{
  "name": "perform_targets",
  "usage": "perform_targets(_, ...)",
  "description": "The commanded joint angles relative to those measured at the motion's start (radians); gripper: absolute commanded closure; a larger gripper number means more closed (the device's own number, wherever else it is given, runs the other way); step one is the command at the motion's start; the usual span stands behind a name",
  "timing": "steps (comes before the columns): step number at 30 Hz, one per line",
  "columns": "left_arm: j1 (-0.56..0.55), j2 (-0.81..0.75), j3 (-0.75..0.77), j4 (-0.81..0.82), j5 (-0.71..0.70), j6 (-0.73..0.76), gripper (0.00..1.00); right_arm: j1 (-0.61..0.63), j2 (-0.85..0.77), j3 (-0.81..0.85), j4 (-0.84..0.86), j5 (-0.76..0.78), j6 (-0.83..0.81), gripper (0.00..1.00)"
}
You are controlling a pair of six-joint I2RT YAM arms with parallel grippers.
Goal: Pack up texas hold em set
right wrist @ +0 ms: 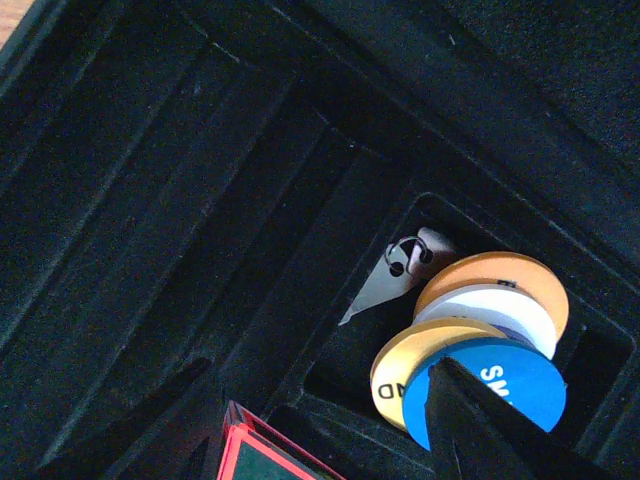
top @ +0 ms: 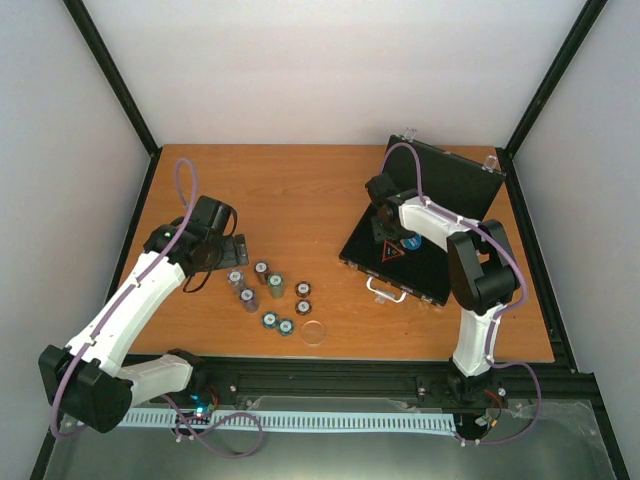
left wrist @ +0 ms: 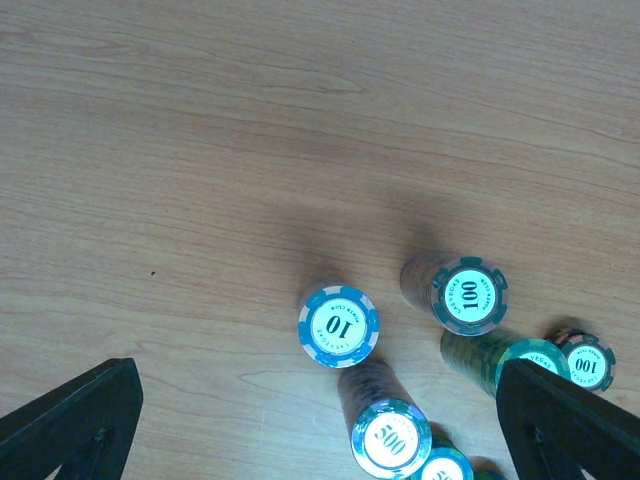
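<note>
Surface: orange-brown wooden tabletop, white walls and black frame around it.
Case: flat black hinged case lies open at the right of the tabletop, lid leaning back, silver handle toward the near edge.
Chips: short stacks of round poker chips stand loose left of centre, well apart from the case.
Handling: each stack looks light and rigid but unbonded, so it is likely to shear or topple. Best clasped low across its sides.
Left jaws: left gripper is spread fully wide and empty, hovering over the stacks.
Right jaws: right gripper is down in the case tray. One dark finger overlaps the blue round disc, which lies face up on other discs. Whether the jaws pinch it cannot be told.
Token: red-edged dark triangular token lies just beside that compartment.
</note>
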Motion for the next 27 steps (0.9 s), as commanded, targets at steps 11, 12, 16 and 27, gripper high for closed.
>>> perform_targets(11,-0.004,-0.012,0.002,0.019,0.006,-0.015,0.0,-0.004,-0.065,-0.118,-0.019,0.031,0.006,0.46)
perform_targets(12,-0.004,-0.008,0.003,0.021,0.008,-0.014,0.0,-0.004,-0.077,-0.126,-0.022,0.029,0.006,0.46)
perform_targets(16,-0.004,0.008,0.01,0.032,0.012,-0.008,0.0,-0.004,-0.113,-0.137,-0.03,0.013,-0.002,0.46)
perform_targets(27,-0.004,0.031,0.014,0.044,0.016,0.003,0.0,-0.024,-0.168,-0.177,0.048,-0.203,-0.013,0.38)
